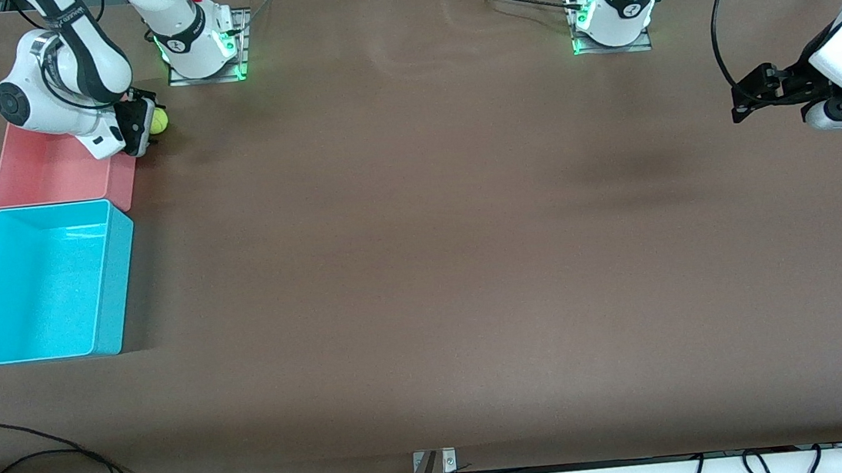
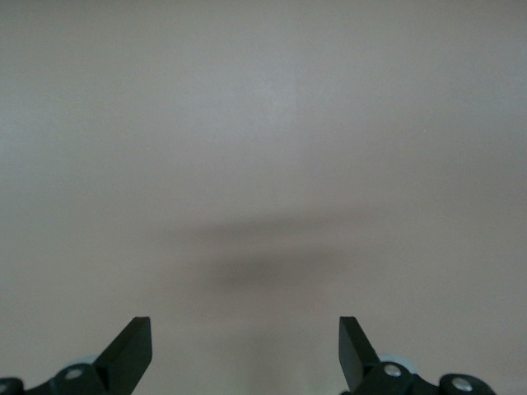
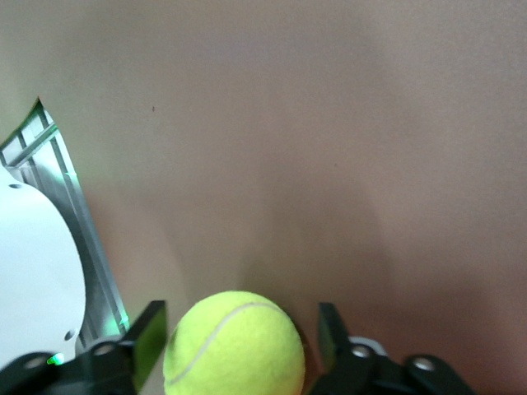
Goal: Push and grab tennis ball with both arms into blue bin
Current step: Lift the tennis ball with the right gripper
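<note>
The tennis ball (image 1: pixel 159 120) is yellow-green and sits between the fingers of my right gripper (image 1: pixel 146 124), low over the table by the pink bin's corner, close to the right arm's base. In the right wrist view the ball (image 3: pixel 235 346) fills the gap of the right gripper (image 3: pixel 239 339), whose fingers (image 3: pixel 146 337) are still closing on it. The blue bin (image 1: pixel 103 286) stands empty, nearer the front camera than the pink bin. My left gripper (image 1: pixel 739 104) is open and empty, up in the air over the left arm's end of the table; the left wrist view (image 2: pixel 245 346) shows only bare table.
The pink bin (image 1: pixel 52 175) stands right against the blue bin, partly under the right arm's wrist. The right arm's base plate (image 1: pixel 207 64) is close to the ball and shows in the right wrist view (image 3: pixel 66 222). Cables lie along the table's front edge.
</note>
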Tool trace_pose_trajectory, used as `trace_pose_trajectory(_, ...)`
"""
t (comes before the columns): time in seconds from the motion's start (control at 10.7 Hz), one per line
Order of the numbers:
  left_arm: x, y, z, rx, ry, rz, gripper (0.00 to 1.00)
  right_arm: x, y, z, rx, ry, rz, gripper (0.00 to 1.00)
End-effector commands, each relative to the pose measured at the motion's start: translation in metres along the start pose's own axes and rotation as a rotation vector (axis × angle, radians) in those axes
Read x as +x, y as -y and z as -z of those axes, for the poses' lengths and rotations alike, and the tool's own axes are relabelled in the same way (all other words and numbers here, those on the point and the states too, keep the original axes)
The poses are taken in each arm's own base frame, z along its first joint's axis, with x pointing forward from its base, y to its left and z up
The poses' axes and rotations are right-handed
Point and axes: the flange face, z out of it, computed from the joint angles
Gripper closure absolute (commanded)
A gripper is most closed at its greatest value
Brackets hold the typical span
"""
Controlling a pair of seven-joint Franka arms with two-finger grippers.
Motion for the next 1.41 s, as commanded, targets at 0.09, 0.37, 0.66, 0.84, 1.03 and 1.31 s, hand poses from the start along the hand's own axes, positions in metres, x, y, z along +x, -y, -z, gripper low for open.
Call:
trace_pose_trajectory(0.09,0.002,-0.005,0.008,0.006,-0.001,0.002,0.00,-0.005,0.013,-0.023,-0.017,0.007,0.027,0.53)
trace_pose_trajectory(0.37,0.002,-0.004,0.008,0.006,-0.001,0.002,0.00,-0.005,0.012,-0.022,-0.018,0.008,0.025,0.64)
trace_pose_trajectory(0.66,0.002,-0.005,0.008,0.006,-0.001,0.002,0.00,0.002,-0.004,-0.006,-0.033,0.020,0.027,0.76)
trace_pose_trajectory(0.84,0.002,-0.005,0.008,0.006,-0.001,0.002,0.00,0.018,-0.019,0.007,-0.018,0.035,0.005,0.83)
trace_pose_trajectory(1.03,0.002,-0.005,0.008,0.006,-0.001,0.002,0.00,0.045,-0.025,0.022,-0.016,0.059,-0.051,0.83)
trace_pose_trajectory(1.31,0.002,-0.005,0.008,0.004,-0.001,0.001,0.00,0.104,-0.036,0.061,-0.011,-0.011,-0.083,0.84)
